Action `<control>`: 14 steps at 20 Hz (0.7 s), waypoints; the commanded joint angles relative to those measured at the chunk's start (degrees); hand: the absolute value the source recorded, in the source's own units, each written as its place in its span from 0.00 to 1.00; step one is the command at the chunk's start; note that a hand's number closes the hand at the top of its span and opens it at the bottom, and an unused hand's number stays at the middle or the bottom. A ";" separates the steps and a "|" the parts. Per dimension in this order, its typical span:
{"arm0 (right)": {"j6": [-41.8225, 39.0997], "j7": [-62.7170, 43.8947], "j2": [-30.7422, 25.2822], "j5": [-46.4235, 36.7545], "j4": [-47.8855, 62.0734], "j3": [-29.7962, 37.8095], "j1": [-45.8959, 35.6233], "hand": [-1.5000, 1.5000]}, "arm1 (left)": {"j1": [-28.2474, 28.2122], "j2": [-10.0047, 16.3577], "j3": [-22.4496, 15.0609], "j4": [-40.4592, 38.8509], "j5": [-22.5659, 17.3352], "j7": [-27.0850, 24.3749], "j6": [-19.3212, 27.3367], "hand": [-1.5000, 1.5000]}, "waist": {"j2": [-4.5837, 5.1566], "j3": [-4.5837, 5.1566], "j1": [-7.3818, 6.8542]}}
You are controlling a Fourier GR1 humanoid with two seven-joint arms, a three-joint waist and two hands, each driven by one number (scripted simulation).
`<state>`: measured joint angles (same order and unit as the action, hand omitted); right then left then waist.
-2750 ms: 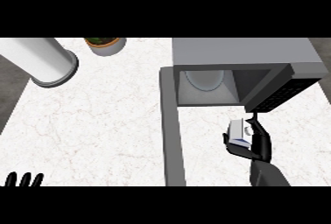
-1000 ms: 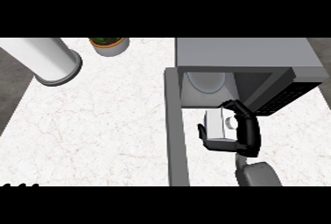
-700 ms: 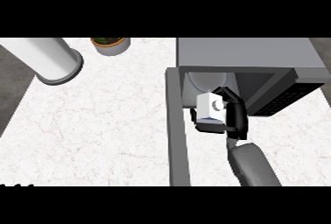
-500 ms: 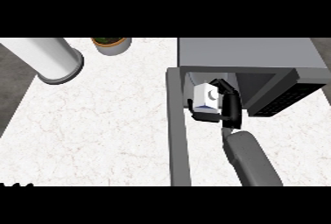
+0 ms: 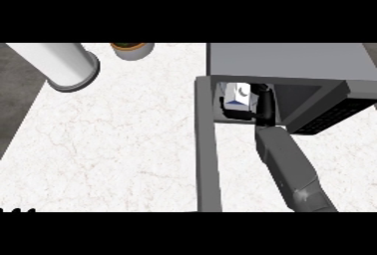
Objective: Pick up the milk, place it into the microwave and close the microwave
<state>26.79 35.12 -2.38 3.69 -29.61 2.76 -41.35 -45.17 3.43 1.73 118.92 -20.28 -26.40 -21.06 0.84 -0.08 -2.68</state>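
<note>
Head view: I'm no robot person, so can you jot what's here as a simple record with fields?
Milk carton: held in the microwave's opening
Right hand: curled round the carton
Microwave door: open, swung toward the viewer
Left hand: fingertips at lower left edge, resting
Counter: white cylinder and a small pot at the back

There is one white, blue-marked milk carton, one grey box-shaped microwave at upper right, one tall white cylinder at upper left, one small grey pot (top edge), and two black hands: right hand and left hand.
</note>
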 commanded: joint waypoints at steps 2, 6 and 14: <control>3.86 3.95 -0.64 -2.33 11.49 1.55 -4.67 1.00 | 0.90 -0.89 -2.49 2.31 1.12 2.43 0.95 0.00 | 0.50 -0.09 -0.98; 2.35 6.38 -4.13 -2.27 15.04 3.01 -7.23 1.00 | 2.38 1.29 0.97 -0.87 -1.51 1.03 -1.38 0.00 | 1.03 -0.10 -1.97; 10.97 7.60 -6.57 -6.38 19.38 1.38 -12.85 1.00 | 3.72 1.31 0.90 -2.32 0.26 0.51 -1.41 0.00 | 1.74 -0.14 -3.60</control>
<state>33.29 41.74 -8.01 -1.00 -11.95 4.65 -51.51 -42.73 4.33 1.78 117.12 -20.16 -26.19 -22.84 2.21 -0.21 -5.58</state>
